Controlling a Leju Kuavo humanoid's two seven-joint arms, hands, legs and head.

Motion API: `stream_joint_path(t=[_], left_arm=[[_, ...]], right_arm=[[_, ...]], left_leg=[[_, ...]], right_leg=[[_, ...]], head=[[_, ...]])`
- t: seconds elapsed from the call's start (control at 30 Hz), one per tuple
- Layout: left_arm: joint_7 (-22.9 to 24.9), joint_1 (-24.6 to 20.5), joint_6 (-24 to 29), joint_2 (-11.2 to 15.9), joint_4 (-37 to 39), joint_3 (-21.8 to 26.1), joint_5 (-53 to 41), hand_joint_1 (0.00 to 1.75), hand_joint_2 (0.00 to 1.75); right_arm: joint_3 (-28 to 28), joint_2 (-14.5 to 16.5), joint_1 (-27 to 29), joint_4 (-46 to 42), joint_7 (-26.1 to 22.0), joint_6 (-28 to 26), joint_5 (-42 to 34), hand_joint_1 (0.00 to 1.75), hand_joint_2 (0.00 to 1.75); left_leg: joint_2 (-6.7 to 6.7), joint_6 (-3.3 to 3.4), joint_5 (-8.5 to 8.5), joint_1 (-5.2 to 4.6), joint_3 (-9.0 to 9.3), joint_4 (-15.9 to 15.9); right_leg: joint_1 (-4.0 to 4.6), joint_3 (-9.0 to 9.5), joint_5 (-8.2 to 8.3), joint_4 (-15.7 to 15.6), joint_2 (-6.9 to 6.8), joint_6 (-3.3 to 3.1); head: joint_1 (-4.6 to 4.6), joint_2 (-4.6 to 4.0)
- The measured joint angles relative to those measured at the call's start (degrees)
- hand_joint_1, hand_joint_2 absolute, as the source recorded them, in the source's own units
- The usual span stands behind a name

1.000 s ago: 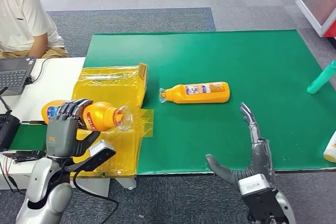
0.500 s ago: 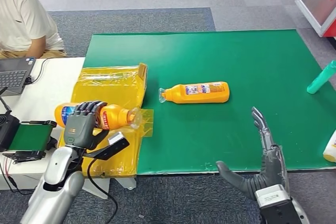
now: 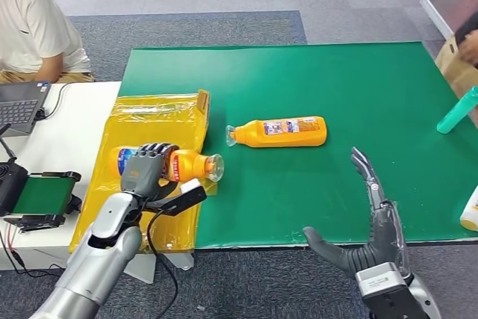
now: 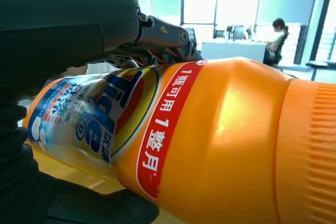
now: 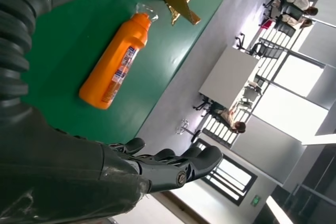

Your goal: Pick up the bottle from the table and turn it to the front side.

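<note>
My left hand grips an orange detergent bottle around its labelled body, holding it sideways above the yellow plastic box, cap end toward the green mat. The left wrist view shows that bottle close up with its blue-and-red front label against my dark fingers. A second orange bottle lies on its side on the green mat, cap to the left, also visible as the bottle in the right wrist view. My right hand hovers open near the mat's front edge, holding nothing.
A person in a white shirt sits at the far left by a laptop. A teal bottle and another person's hand are at the right edge. A white bottle lies at the mat's right. A small green-topped black device rests on the white table.
My left hand has carried its bottle rightward toward the mat. My right hand stayed roughly in place near the front edge. A person's hand has appeared at the far right.
</note>
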Motion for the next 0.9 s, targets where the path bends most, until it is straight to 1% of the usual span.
stream_joint_path(t=[0.27, 0.53, 0.57, 0.67, 0.7, 0.9], left_arm=[[0.28, -3.22, -1.06, -2.02, 5.98, -1.28, 1.37, 1.75, 1.75], [0.26, -4.63, -2.01, -4.13, 9.43, -2.64, 3.15, 1.73, 1.75], [0.25, -4.66, -2.02, -4.31, 9.70, -2.73, 3.33, 1.33, 1.75], [0.19, -4.71, -2.01, -4.63, 10.19, -2.97, 3.61, 0.03, 1.75], [0.15, -4.71, -2.03, -4.71, 10.30, -3.07, 3.63, 0.00, 1.75], [0.08, -4.82, -2.07, -5.00, 10.56, -4.14, 3.83, 0.00, 1.75]], right_arm=[[0.41, -0.04, -0.10, 0.00, 0.01, 0.13, 1.60, 0.00, 1.75], [1.19, -0.44, -1.40, 0.00, -0.27, 0.07, 3.09, 0.00, 1.75], [1.32, -0.46, -1.53, 0.00, -0.31, 0.06, 3.14, 0.00, 1.75], [1.54, -0.54, -1.76, 0.00, -0.33, 0.04, 3.63, 0.00, 1.75], [1.64, -0.65, -1.79, 0.00, -0.32, 0.04, 4.10, 0.00, 1.75], [2.35, -1.95, -1.93, -0.01, -0.25, 0.06, 6.28, 0.00, 1.75]], left_leg=[[0.00, 0.00, 0.00, 0.00, -0.01, 0.00], [0.00, 0.00, -0.01, 0.00, -0.01, 0.00], [0.00, 0.00, -0.01, 0.00, -0.01, 0.00], [0.00, 0.00, 0.00, 0.00, -0.01, 0.00], [0.00, 0.00, 0.00, 0.00, -0.01, 0.00], [0.00, 0.00, 0.00, 0.00, -0.01, 0.00]], right_leg=[[0.00, -0.01, -0.01, 0.00, 0.00, 0.00], [-0.01, -0.01, 0.00, 0.00, 0.00, 0.00], [-0.01, -0.01, 0.00, 0.00, 0.00, 0.00], [0.00, -0.01, 0.00, 0.00, 0.00, 0.00], [0.00, -0.01, 0.00, 0.00, 0.00, 0.00], [-0.01, 0.00, 0.00, 0.00, 0.00, 0.01]], head=[[0.01, 0.00], [0.01, 0.00], [0.01, -0.01], [0.01, 0.00], [0.00, 0.01], [0.01, 0.00]])
